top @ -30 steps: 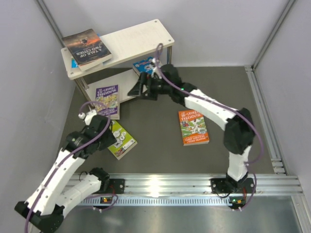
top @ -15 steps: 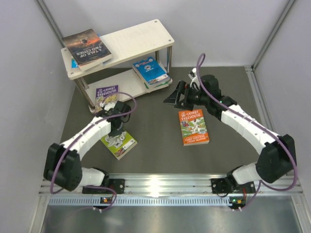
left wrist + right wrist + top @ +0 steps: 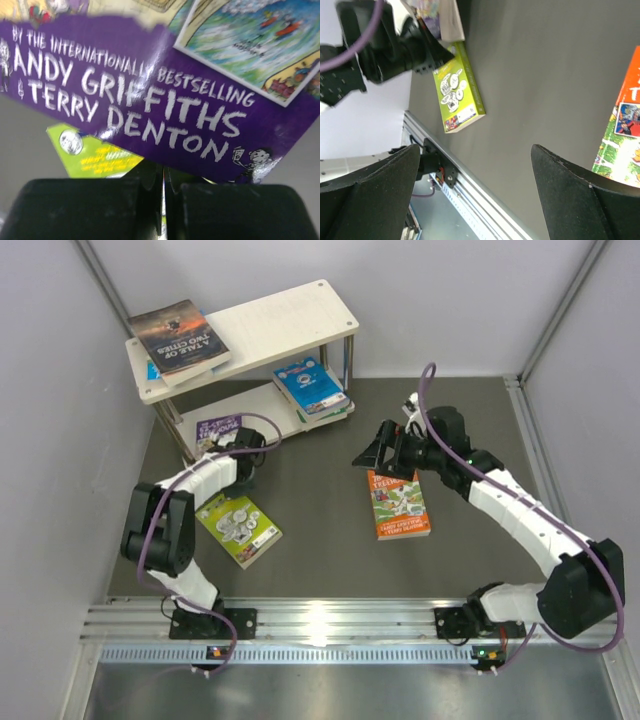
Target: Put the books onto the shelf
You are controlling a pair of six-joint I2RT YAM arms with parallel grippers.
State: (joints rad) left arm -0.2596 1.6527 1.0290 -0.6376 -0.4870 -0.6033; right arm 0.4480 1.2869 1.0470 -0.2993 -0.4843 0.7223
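The left tool (image 3: 243, 448) has left the lime-green book (image 3: 238, 529) and reached toward the shelf (image 3: 290, 315), while the right tool (image 3: 378, 455) has drawn back from the shelf's lower board. The left tool is now clenched tight at the lower edge of the purple book (image 3: 215, 430), which lies on the left end of the shelf's lower board, sticking out over its front edge; whether the cover is pinched cannot be told. The right tool hangs released, fingers wide, over the near-shelf end of the orange book (image 3: 400, 505), well right of the shelf. A dark book (image 3: 178, 335) rests on the shelf's top board, and blue books (image 3: 312, 388) on its lower board.
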